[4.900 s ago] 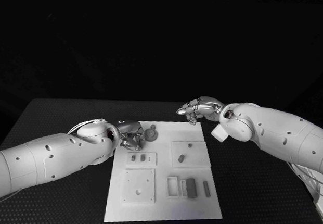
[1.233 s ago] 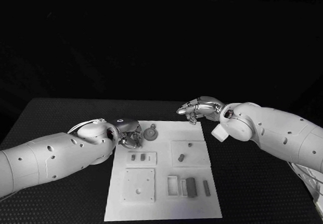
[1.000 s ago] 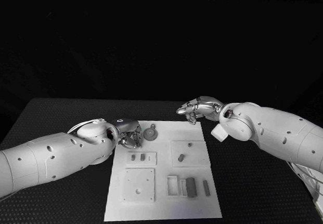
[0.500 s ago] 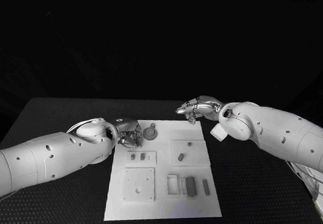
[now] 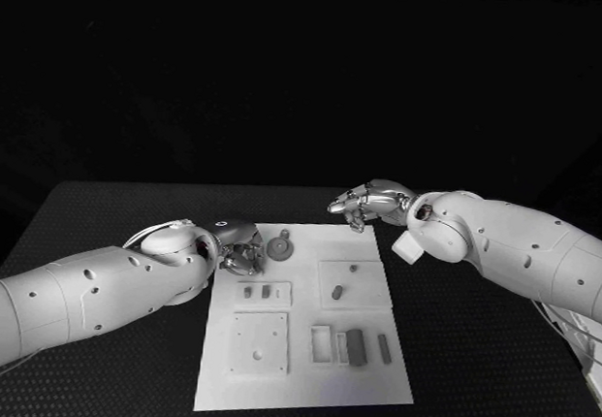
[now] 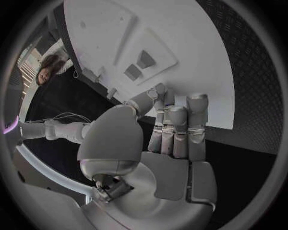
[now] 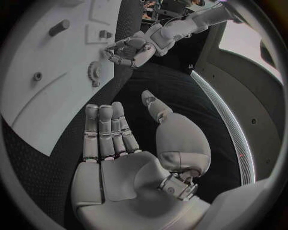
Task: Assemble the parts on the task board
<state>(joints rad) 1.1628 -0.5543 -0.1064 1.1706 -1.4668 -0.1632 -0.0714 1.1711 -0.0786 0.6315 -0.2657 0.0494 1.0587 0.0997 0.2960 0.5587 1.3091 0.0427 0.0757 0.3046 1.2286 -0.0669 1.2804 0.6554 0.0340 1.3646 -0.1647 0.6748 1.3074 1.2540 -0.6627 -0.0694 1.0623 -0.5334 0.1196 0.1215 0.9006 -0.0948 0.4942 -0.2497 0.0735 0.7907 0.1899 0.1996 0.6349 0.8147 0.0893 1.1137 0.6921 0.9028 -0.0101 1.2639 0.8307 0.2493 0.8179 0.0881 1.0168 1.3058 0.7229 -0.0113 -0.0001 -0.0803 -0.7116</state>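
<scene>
Presently, the task board (image 5: 303, 364) is centred on the table (image 5: 104, 212). The left hand (image 5: 241, 246), fingers curled and empty, is held at the board's far-left corner beside the round part (image 5: 282, 251); the right hand (image 5: 365, 204), fingers spread and empty, is held above its far edge.

Dim scene: the task board (image 5: 303, 364) is the brightest surface, and beyond the table (image 5: 470, 378) all is black. Wrist views bend the board's edges; glare glints on the left robot hand (image 6: 171, 139).
</scene>
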